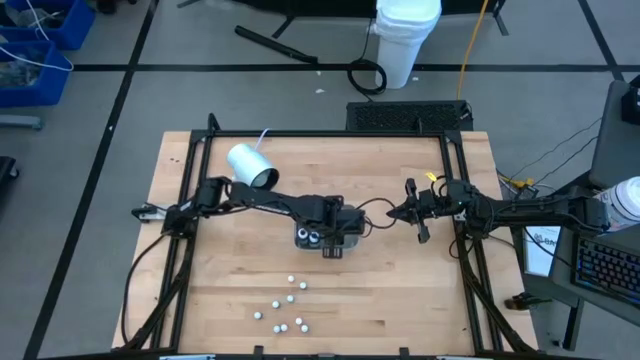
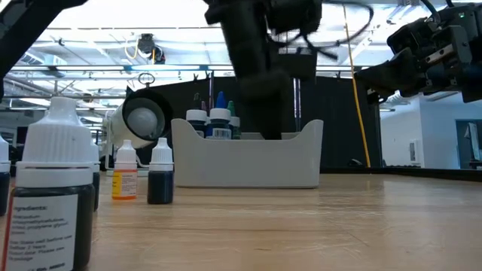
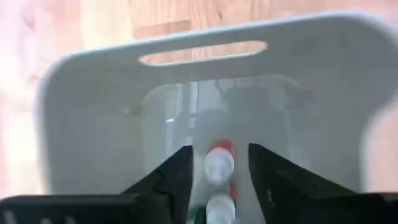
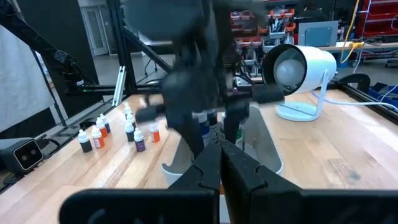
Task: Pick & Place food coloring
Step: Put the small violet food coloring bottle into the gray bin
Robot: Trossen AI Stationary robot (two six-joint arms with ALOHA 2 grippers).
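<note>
Over the table centre, we see the left claw point(image 3: 217, 171) open around a food coloring bottle point(image 3: 219, 160) inside the tray point(image 1: 348, 240). Our right claw point(image 4: 221, 155) waits closed, near the right edge.

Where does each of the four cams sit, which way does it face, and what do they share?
High: above the table, looking straight down; both arms show, left gripper over the tray, right gripper beside it.
Low: at table-top height, looking level across; loose bottles in front, tray behind.
Left wrist: looks past its open fingers into the tray at a red-banded bottle.
Right wrist: over its shut fingers toward the left arm and white lamp.
Shared: the tray shows in all four.
</note>
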